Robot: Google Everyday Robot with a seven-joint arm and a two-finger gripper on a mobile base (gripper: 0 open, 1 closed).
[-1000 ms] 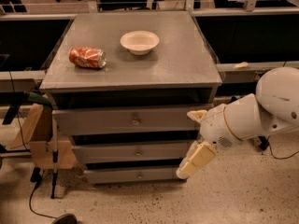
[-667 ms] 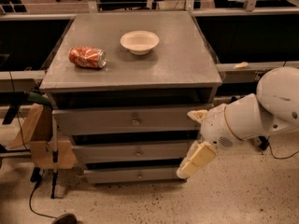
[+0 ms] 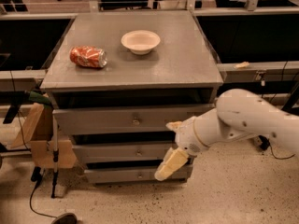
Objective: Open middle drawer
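Grey cabinet (image 3: 187, 59) has the middle drawer (image 3: 112, 152) shut between its two neighbours; gripper (image 3: 169, 146) hangs spread and empty at its right end, beside the knob (image 3: 138, 151), presumably lining up to pull

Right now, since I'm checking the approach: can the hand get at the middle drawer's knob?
Probably yes: the hand sits open in front of the middle drawer, just right of its knob, with nothing between them.
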